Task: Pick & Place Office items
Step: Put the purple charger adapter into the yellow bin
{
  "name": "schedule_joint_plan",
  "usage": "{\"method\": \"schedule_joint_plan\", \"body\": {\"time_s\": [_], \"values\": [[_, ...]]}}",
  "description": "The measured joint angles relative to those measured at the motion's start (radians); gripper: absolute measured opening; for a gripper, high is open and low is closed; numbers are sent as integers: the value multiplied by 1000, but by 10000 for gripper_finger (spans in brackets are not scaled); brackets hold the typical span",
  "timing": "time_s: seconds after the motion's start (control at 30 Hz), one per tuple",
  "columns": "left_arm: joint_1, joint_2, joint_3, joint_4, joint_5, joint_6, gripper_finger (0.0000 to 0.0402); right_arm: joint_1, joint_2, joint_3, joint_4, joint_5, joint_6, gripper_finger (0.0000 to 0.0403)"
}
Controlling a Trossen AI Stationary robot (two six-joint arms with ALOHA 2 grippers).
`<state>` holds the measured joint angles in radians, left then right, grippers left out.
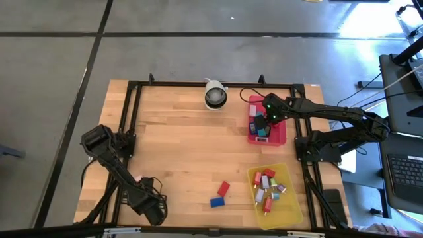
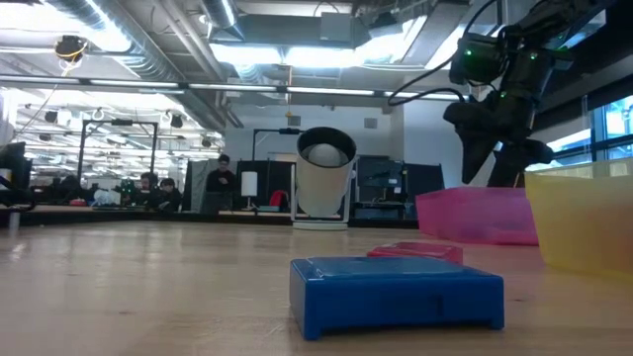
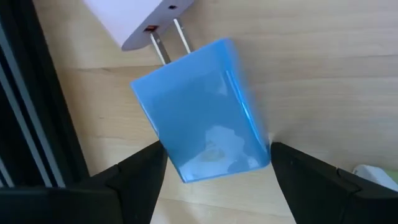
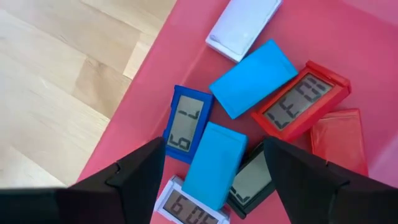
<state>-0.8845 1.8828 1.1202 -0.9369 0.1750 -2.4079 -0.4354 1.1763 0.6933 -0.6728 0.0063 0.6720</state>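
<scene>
Two loose blocks lie on the bare wood, one red block [image 1: 223, 188] and one blue block [image 1: 217, 202]. Two trays hold other items: one red tray [image 1: 281, 134] and one yellow tray [image 1: 294, 213]. One white round lamp [image 1: 215, 96] stands at the table's far edge.
</scene>
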Motion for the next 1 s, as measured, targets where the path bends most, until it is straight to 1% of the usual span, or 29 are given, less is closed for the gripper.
{"method": "schedule_joint_plan", "body": {"time_s": [0.37, 0.53, 0.63, 0.73, 0.83, 0.93, 1.0], "values": [[-31, -3, -2, 7, -61, 5, 208, 0, 0, 0, 55, -2, 32, 277], [-25, -7, -2, 8, -80, 22, 182, 0, 0, 0, 68, -39, 33, 277], [-9, -6, 0, 2, -69, 66, 184, 0, 0, 0, 68, -52, 35, 277], [13, -5, 18, -17, -63, 140, 196, 0, 0, 0, 68, -52, 35, 277], [44, -3, 37, -30, -72, 255, 211, 0, 0, 0, 68, -52, 35, 277], [81, -2, 56, -22, -118, 382, 227, 0, 0, 0, 71, -51, 35, 277], [109, -2, 66, -18, -117, 462, 235, 0, 0, 0, 77, -52, 35, 277]]}}
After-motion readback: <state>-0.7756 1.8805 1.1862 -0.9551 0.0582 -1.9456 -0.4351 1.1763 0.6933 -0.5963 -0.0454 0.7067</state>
